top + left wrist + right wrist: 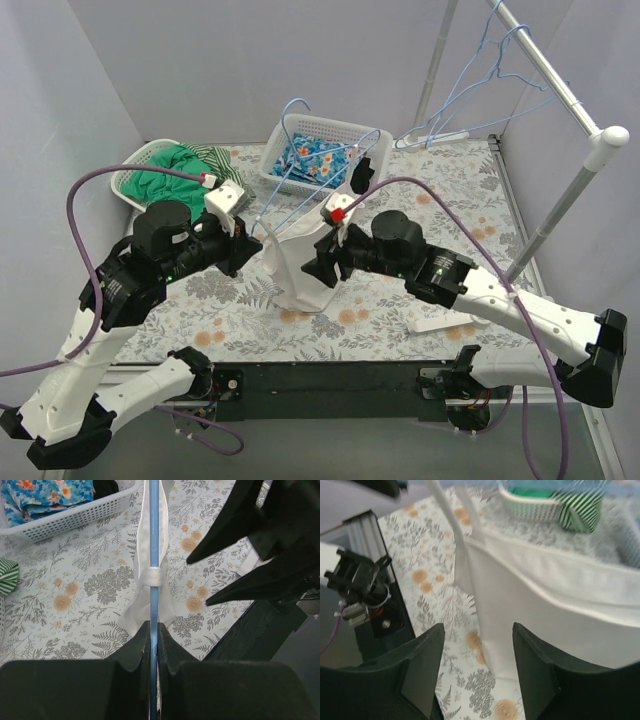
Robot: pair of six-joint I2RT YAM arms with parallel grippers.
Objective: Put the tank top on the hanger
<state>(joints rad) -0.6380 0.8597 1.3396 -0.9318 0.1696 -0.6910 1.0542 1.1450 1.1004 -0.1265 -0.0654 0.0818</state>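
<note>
The left claw (pixel 153 626) pinches one pale-blue wire hanger (pixel 154 540) carrying the one white cloth tank top (pixel 298 268) over the floral worktop (pixel 400 305), the right claw (pixel 477 627) gaping wide beside it (two white plastic baskets (pixel 283 183) behind).

The left arm (pixel 120 285) and right arm (pixel 500 295) have white links and black rounded joint housings, each trailed by a purple cable (pixel 68 215). The right gripper (pixel 477 626) has black, wedge-shaped fingers (pixel 422 665).
</note>
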